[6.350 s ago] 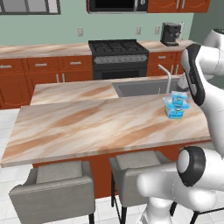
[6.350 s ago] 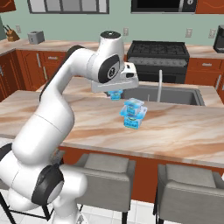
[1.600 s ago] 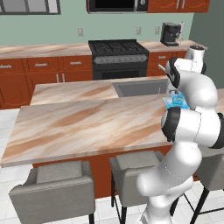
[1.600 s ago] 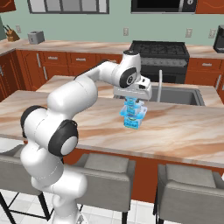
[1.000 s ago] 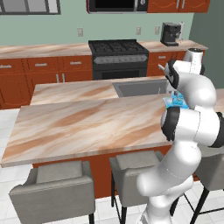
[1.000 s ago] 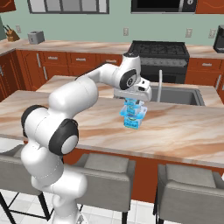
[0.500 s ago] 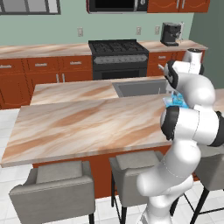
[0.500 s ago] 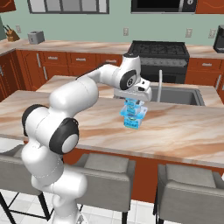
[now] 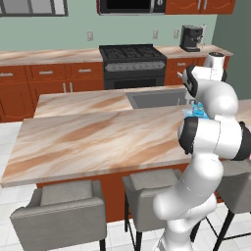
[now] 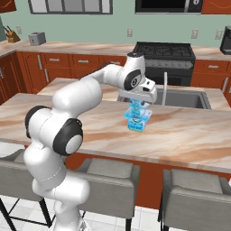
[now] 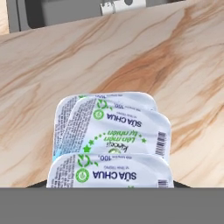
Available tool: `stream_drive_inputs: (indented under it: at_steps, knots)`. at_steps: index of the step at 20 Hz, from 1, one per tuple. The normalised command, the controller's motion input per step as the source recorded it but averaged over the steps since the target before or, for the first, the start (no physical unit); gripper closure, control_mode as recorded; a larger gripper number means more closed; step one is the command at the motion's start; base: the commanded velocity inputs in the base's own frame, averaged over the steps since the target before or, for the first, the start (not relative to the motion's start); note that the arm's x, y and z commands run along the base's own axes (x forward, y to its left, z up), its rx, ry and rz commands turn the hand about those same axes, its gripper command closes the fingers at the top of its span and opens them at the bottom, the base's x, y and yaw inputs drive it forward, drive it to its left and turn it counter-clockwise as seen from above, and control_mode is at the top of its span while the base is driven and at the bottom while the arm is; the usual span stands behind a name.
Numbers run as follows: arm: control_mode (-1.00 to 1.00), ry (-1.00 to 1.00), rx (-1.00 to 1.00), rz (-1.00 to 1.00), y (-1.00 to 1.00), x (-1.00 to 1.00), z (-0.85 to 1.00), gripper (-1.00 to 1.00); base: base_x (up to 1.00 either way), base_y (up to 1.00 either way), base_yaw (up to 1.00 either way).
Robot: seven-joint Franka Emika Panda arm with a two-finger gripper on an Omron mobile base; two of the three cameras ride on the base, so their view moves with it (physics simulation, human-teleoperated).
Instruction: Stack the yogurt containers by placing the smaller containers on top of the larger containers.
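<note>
Glossy white arm (image 10: 85, 97) of rounded bulbous segments, dark grey rings at joints, smooth unmarked shells

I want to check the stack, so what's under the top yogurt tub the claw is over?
Under the top yogurt tub sit another small tub and a wider one, their lids peeking out in steps on the marble counter. The claw hovers at the stack. The tubs' sides show in the right base view.

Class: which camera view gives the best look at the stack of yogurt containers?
The right base view: the yogurt containers stand stacked in profile under the gripper. The hand view shows their overlapping lids from above; the left base view shows a blue sliver behind the arm.
</note>
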Motion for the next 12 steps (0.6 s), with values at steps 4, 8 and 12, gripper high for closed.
stream_drive_inputs:
  at_steps: [4, 8, 12]
  knots:
    - [-1.00, 0.00, 0.00, -0.01, 0.00, 0.01, 0.00, 1.00, 0.00, 0.00, 0.00]
    - [-1.00, 0.00, 0.00, 0.00, 0.00, 0.00, 0.00, 1.00, 0.00, 0.00, 0.00]
    - [-1.00, 0.00, 0.00, 0.00, 0.00, 0.00, -0.01, 1.00, 0.00, 0.00, 0.00]
